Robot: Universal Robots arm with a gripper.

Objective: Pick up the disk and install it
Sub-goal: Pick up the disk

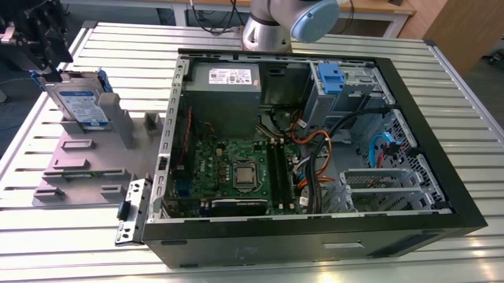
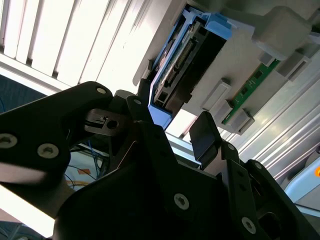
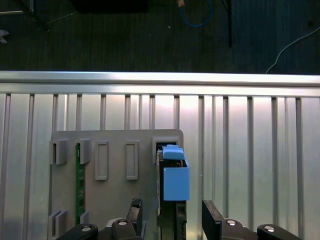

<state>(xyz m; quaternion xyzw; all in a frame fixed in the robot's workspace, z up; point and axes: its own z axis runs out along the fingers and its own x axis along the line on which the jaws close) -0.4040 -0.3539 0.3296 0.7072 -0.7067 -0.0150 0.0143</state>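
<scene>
The disk (image 1: 79,105) stands on edge in a slot of the grey holder plate (image 1: 87,162) at the exterior view's left, silver with a white-and-blue label and a blue carrier. My black gripper (image 1: 49,72) hangs just above its top end. In both wrist views the disk (image 3: 176,182) (image 2: 186,62) lies between my two fingers (image 3: 212,216). The gripper (image 3: 172,216) (image 2: 172,117) is open, with a gap on each side of the disk.
The open computer case (image 1: 441,177) lies on the slatted metal table (image 1: 47,236), with a grey bay and blue latch (image 1: 329,76) at its far corner and a power supply (image 1: 223,88) beside it. A green circuit strip (image 3: 78,185) sits in the holder plate (image 3: 115,140). The table's edge (image 3: 160,76) runs close behind it.
</scene>
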